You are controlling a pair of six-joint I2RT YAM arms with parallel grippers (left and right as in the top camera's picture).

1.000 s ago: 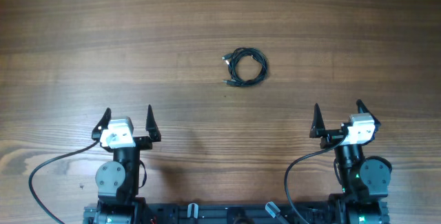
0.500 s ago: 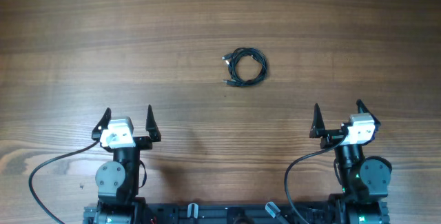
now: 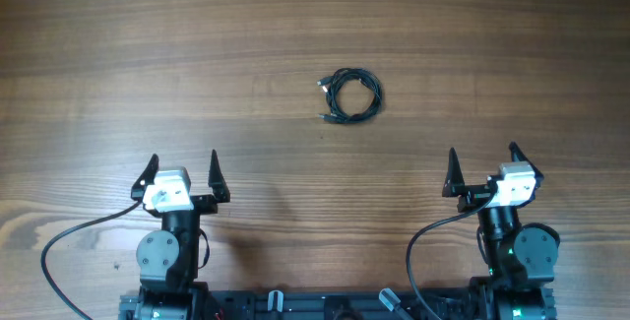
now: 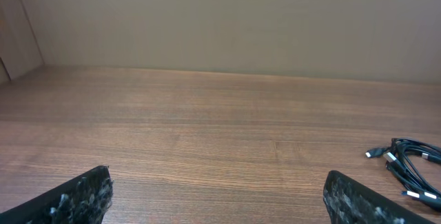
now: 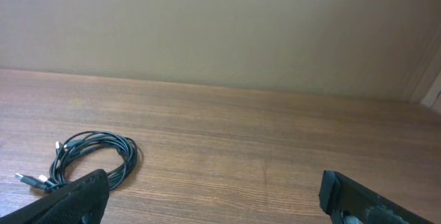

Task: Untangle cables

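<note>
With left gripper (image 3: 183, 162) and right gripper (image 3: 482, 155) wide open and empty, the right should reach to 10 o'clock and pinch one loop of cables (image 3: 351, 95)

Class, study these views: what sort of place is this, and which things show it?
Probably a robotics lab bench rather than a home: two arms fixed at the edge of a bare wooden table, left claw and right claw open, one small coil of cables lying alone, plain wall behind.
</note>
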